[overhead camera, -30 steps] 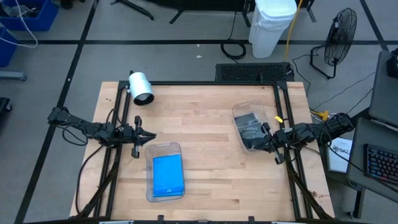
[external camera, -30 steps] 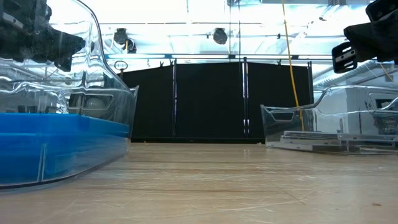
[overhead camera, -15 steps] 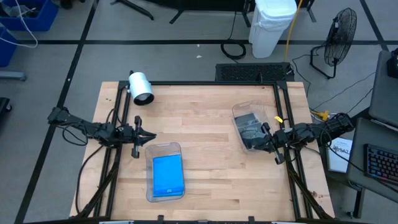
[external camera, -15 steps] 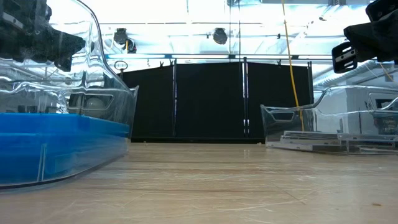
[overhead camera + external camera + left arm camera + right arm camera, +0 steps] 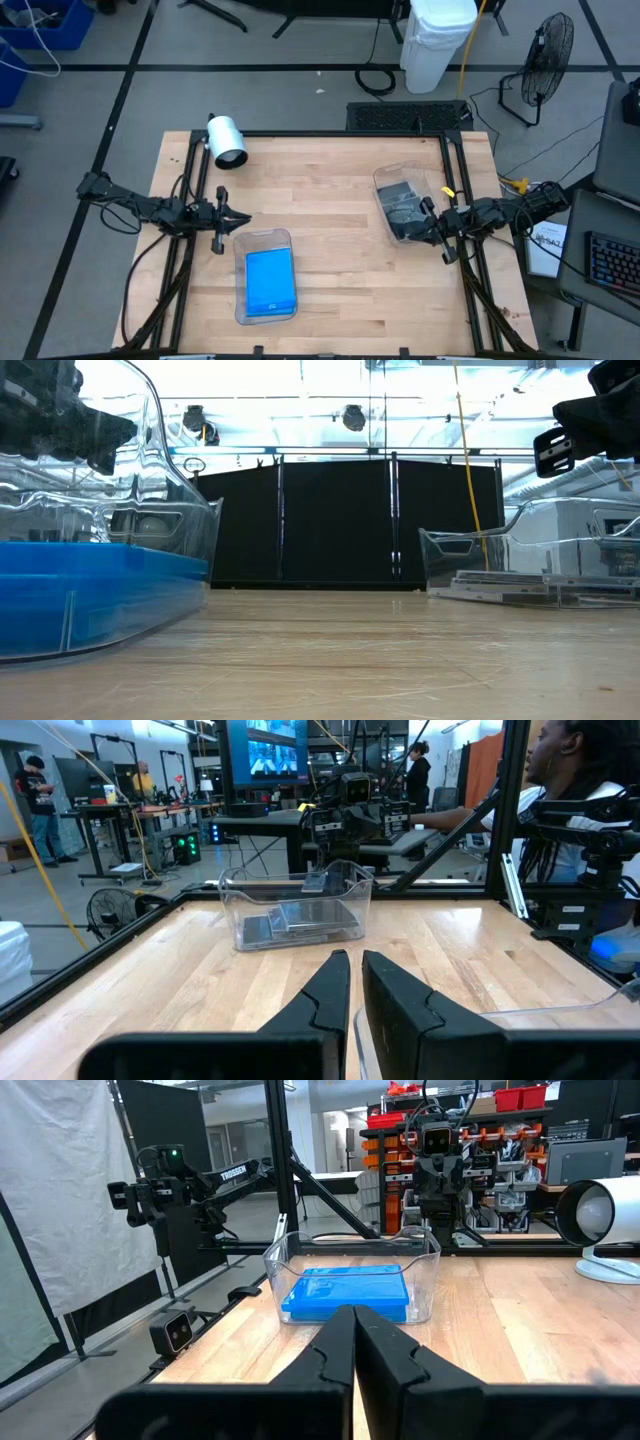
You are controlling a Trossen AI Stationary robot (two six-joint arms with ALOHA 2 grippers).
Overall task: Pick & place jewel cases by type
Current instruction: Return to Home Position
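Both of my arms are drawn back to the sides of the table (image 5: 330,170), and my fingers carry nothing. My left gripper (image 5: 222,217) hangs near the left edge with only a narrow slit between its fingers. My right gripper (image 5: 432,229) hangs near the right edge with its fingers pressed together.

The risk lies on the right. From above, that gripper overlaps the front corner of the right clear bin (image 5: 392,172), and the table-level view shows it raised over the rim. If I dip while folding back, I judge I could clip that wall and skid the light bin across the wood, or tip it. My left gripper sits just beside the far corner of the left clear bin (image 5: 262,237), so a low sweep there could shove it too.

The blue jewel cases (image 5: 270,280) lie flat and squared in the left bin near the front edge, bright and opaque. The grey jewel cases (image 5: 403,208) lie in the right bin, dark, translucent and slightly skewed. I cannot count either stack.
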